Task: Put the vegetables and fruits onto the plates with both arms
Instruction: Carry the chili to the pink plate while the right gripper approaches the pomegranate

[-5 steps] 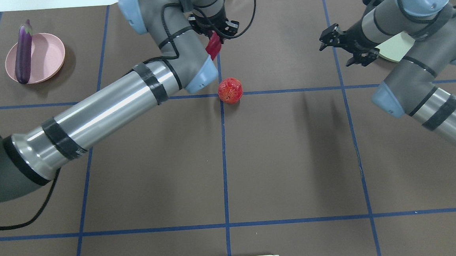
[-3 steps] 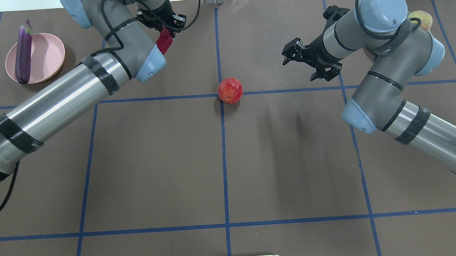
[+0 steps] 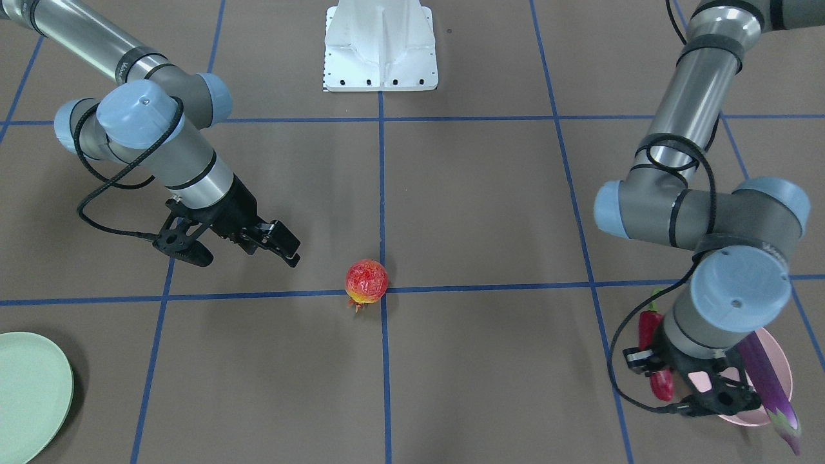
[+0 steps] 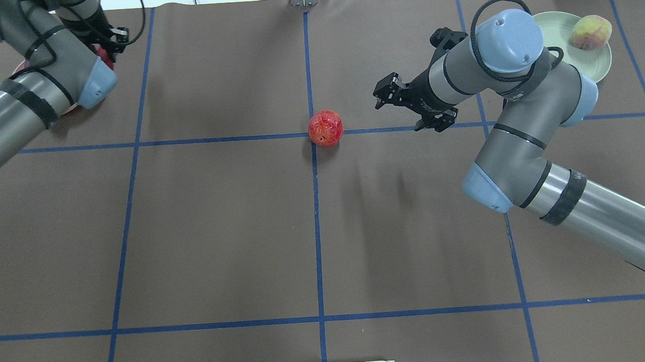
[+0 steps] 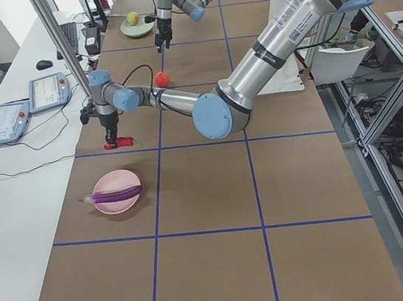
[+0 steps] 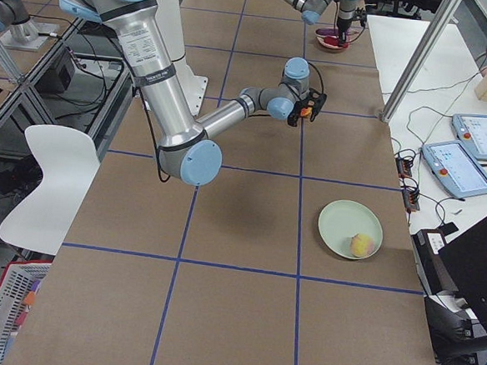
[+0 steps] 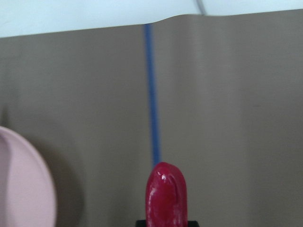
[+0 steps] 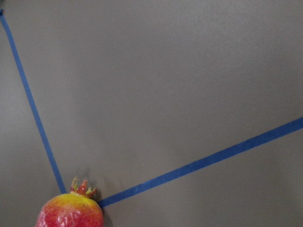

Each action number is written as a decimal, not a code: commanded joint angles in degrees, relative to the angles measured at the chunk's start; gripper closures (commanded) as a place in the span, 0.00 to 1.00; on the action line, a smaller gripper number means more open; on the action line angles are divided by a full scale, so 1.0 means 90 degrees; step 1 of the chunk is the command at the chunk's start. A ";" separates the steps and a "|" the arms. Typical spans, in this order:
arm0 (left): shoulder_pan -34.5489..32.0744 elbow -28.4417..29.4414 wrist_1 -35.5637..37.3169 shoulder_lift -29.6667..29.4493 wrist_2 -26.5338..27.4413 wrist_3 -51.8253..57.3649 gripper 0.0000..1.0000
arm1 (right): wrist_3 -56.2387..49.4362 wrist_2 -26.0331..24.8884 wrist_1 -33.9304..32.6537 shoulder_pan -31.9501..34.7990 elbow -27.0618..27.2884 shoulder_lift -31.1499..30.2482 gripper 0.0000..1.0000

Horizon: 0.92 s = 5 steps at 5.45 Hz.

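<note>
My left gripper [image 3: 670, 386] is shut on the red chili pepper [image 3: 650, 325], which hangs beside the pale pink plate [image 3: 781, 356]. The purple eggplant [image 3: 764, 377] lies across that plate. In the left wrist view the chili's tip [image 7: 165, 194] is to the right of the plate's rim [image 7: 28, 189]. The pomegranate [image 4: 325, 128] sits on the table's middle line. My right gripper [image 4: 399, 111] hovers open a short way to its right, apart from it. The peach [image 4: 590, 31] rests on the mint green plate [image 4: 553, 24] at the far right.
The white base block [image 3: 380, 45] stands at the robot's edge of the table. Blue tape lines divide the brown mat. A side bench with tablets [image 5: 49, 90] runs along the far edge, and a white chair [image 6: 47, 177] stands off the table.
My left arm has swung left, carrying the chili from near the centre line over to the pink plate. My right gripper, still open, has moved left from the green plate towards the pomegranate.
</note>
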 commanded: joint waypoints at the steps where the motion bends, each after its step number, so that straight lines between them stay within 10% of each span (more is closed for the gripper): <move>1: -0.0370 0.0480 0.0042 0.0192 0.0009 -0.0126 1.00 | 0.0037 -0.0072 0.0000 -0.0051 0.0009 0.0053 0.00; 4: -0.0371 0.0658 -0.0065 0.0182 0.0019 -0.0126 0.72 | 0.0095 -0.0199 0.0000 -0.0118 0.0019 0.0092 0.00; 5: -0.0468 0.0658 -0.0104 0.0182 0.0057 -0.0068 0.01 | 0.0095 -0.0238 0.0000 -0.0138 0.0009 0.0121 0.00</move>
